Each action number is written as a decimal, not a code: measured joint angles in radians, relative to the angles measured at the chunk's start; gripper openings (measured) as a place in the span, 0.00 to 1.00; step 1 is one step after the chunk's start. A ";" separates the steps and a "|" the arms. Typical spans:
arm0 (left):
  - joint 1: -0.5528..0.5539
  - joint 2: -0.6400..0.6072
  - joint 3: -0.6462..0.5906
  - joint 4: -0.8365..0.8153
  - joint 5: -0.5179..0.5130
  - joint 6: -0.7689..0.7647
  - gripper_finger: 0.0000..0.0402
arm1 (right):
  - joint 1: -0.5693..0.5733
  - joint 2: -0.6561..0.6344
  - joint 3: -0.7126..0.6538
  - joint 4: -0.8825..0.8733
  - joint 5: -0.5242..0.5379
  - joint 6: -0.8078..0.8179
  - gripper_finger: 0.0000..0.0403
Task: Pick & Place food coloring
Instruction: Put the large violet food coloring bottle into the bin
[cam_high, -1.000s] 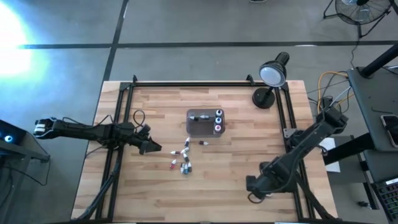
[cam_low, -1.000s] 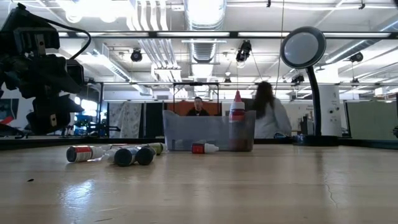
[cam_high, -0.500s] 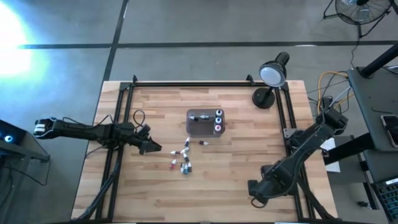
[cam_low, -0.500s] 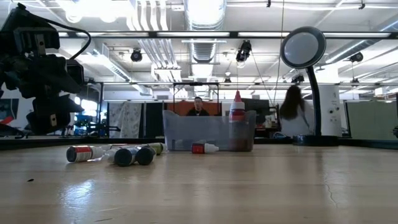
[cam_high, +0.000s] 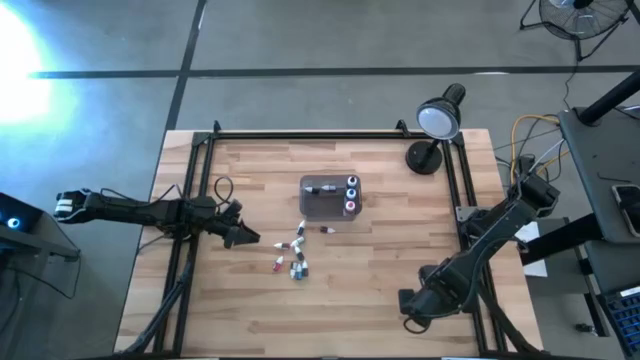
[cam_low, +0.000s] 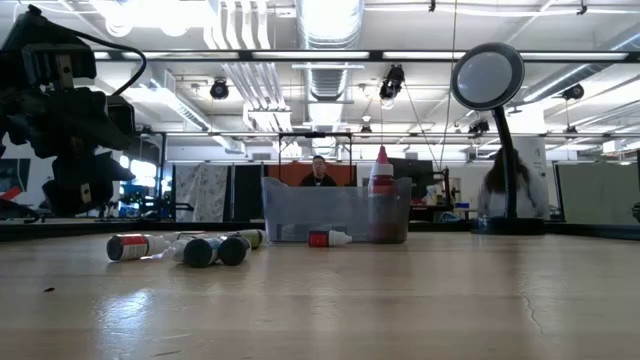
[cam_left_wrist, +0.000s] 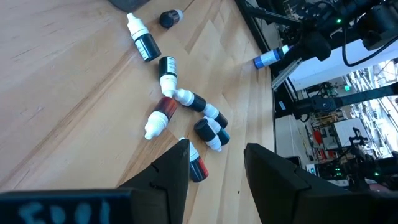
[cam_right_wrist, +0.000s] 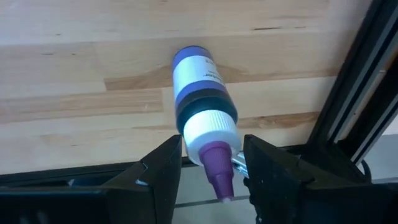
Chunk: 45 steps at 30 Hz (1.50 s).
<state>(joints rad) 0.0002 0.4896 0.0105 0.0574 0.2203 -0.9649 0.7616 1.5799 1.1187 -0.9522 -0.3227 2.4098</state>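
Note:
A blue food coloring bottle (cam_right_wrist: 198, 74) with a white label, white cap and purple tip stands upright near the table's near right corner; the left wrist view shows the same bottle (cam_left_wrist: 266, 60). My right gripper (cam_right_wrist: 211, 142) (cam_high: 408, 305) points down over it, open, one finger on each side of the white cap (cam_right_wrist: 211, 134) with slim gaps. Several loose bottles (cam_high: 293, 258) (cam_left_wrist: 180, 106) lie on their sides mid-table. The clear grey tray (cam_high: 318, 205) holds upright bottles (cam_high: 351, 183). My left gripper (cam_left_wrist: 216, 146) (cam_high: 250, 238) waits open, left of the loose bottles.
A black desk lamp (cam_high: 435, 125) stands at the far right corner. Black frame rails (cam_high: 470, 250) run along the table's sides, one close beside my right gripper. A small red bottle (cam_low: 328, 238) lies just in front of the tray. Bare wood lies along the near edge.
Both arms have kept their places. In the room behind the table a person has walked toward the right, past the lamp's post.

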 joint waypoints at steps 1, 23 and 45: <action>0.000 0.000 0.000 0.000 0.000 0.000 0.33 | 0.000 0.000 0.000 0.000 0.000 0.000 0.40; 0.000 0.000 0.000 0.000 0.000 0.000 0.33 | -0.090 0.001 0.074 0.003 0.185 -0.272 0.25; 0.000 0.000 0.000 0.000 -0.002 -0.076 0.33 | -0.688 0.457 0.971 -0.538 0.476 -1.581 0.24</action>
<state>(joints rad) 0.0002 0.4896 0.0109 0.0578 0.2181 -1.0406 0.0737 2.0369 2.0899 -1.4900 0.1534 0.8289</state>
